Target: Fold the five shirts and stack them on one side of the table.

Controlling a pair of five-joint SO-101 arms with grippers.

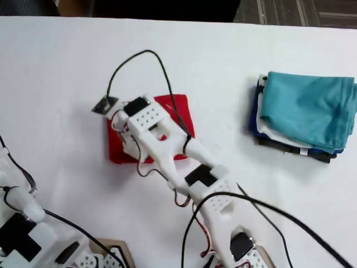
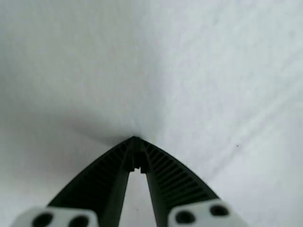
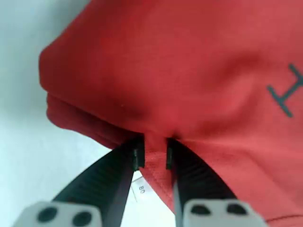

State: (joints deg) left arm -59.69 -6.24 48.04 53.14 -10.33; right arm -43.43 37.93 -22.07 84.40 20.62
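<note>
The right gripper (image 3: pixel 151 154) pinches the edge of the folded red shirt (image 3: pixel 180 71) — the left gripper (image 2: pixel 136 161), tips together on nothing, sits above the white table (image 2: pixel 213 56)

The folded red shirt (image 1: pixel 175 111) lies mid-counter (image 1: pixel 56 67) — the right arm (image 1: pixel 167 151) stretches across it. Well to its right sits a shirt stack (image 1: pixel 304 114) — teal on top, dark and white layers beneath.

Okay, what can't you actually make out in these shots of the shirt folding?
High view: the right arm covers the middle of the red shirt, so its folds are hidden.
High view: the teal shirt covers the stack; the count beneath is unclear.
Right wrist view: the dark print on the red shirt is cut off by the edge.
</note>
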